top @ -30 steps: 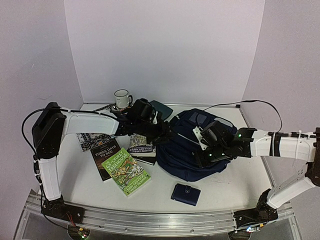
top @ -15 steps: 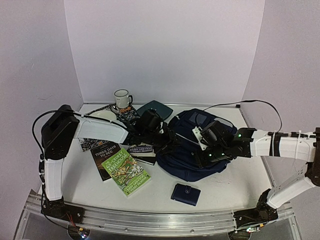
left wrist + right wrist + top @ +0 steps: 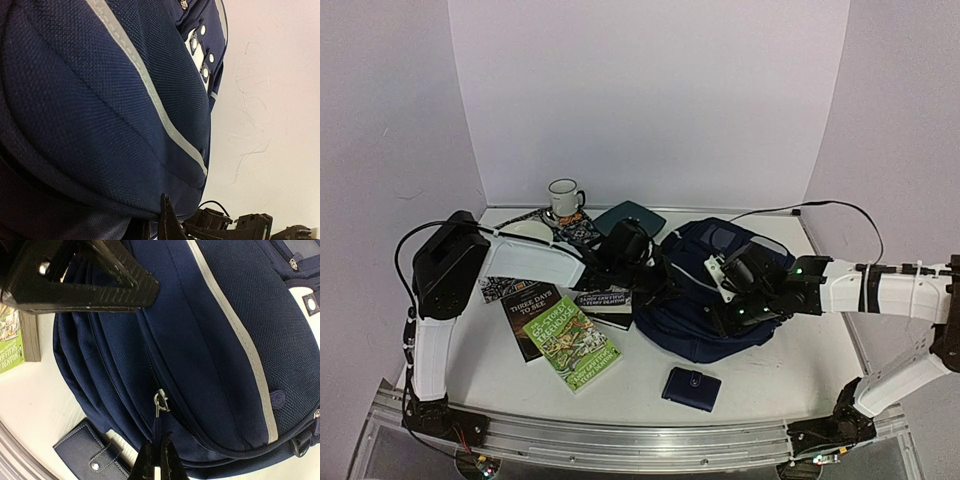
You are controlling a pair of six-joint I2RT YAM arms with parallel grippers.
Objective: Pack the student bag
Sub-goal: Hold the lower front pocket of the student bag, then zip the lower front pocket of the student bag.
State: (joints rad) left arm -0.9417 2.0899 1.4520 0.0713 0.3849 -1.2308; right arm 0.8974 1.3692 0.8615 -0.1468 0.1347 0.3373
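Packing looks barely started: books [image 3: 565,335] and snap wallet [image 3: 691,388] lie lower-left outside the zipped student bag [image 3: 705,300], right gripper [image 3: 156,460] pinching its zipper pull [image 3: 159,407], left gripper [image 3: 164,220] closed at its left edge

The student bag [image 3: 700,325] is a large navy-blue backpack of woven fabric, lying flat with its front panel up between the 2 pincers. Its rounded left edge bulges right at the closed tips of the left pincer [image 3: 655,283]. 1 thin pale stripe [image 3: 235,325] crosses the front, running away from the right pincer [image 3: 157,460]. That pincer's tips pinch the navy zipper pull [image 3: 159,427], which hangs from a metal slider [image 3: 160,402] on the bag's side just above them.
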